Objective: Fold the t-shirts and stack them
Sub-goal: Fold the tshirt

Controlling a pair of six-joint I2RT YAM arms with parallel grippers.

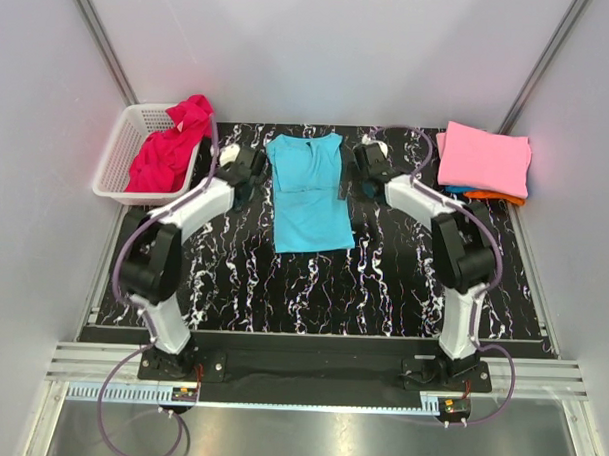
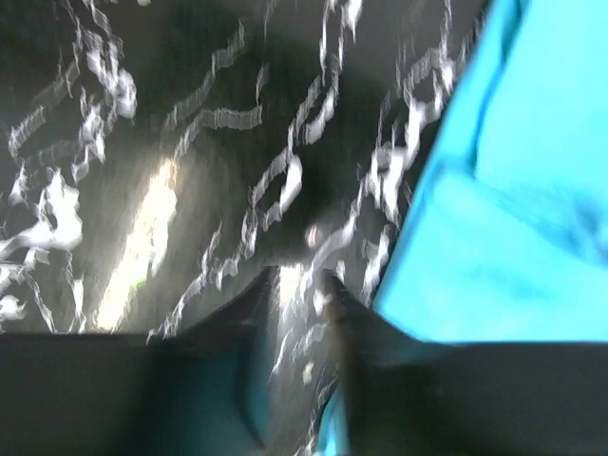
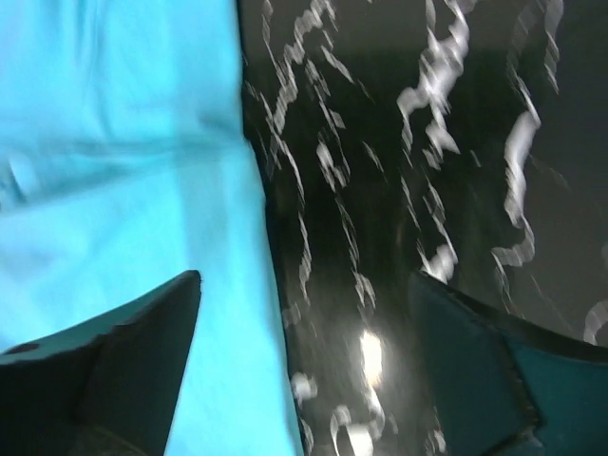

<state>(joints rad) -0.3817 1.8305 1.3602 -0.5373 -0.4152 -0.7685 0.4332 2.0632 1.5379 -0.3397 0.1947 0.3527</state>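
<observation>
A turquoise t-shirt [image 1: 308,193] lies flat at the middle back of the table, its sleeves folded inward. My left gripper [image 1: 252,174] hovers just off the shirt's left edge. In the left wrist view the left gripper [image 2: 296,285] has its jaws a narrow gap apart with only table between them, and the shirt [image 2: 513,190] lies to their right. My right gripper [image 1: 352,182] is at the shirt's right edge. In the right wrist view the right gripper [image 3: 304,285] stands wide open, one finger [image 3: 114,361] over the shirt's [image 3: 123,142] edge and the other over the table. Magenta t-shirts [image 1: 172,148] fill the basket.
A white lattice basket [image 1: 115,156] sits at the back left corner. At the back right is a folded stack with a pink shirt [image 1: 485,159] on top and orange [image 1: 498,198] and blue layers under it. Grey walls close in the black marbled table [image 1: 312,288].
</observation>
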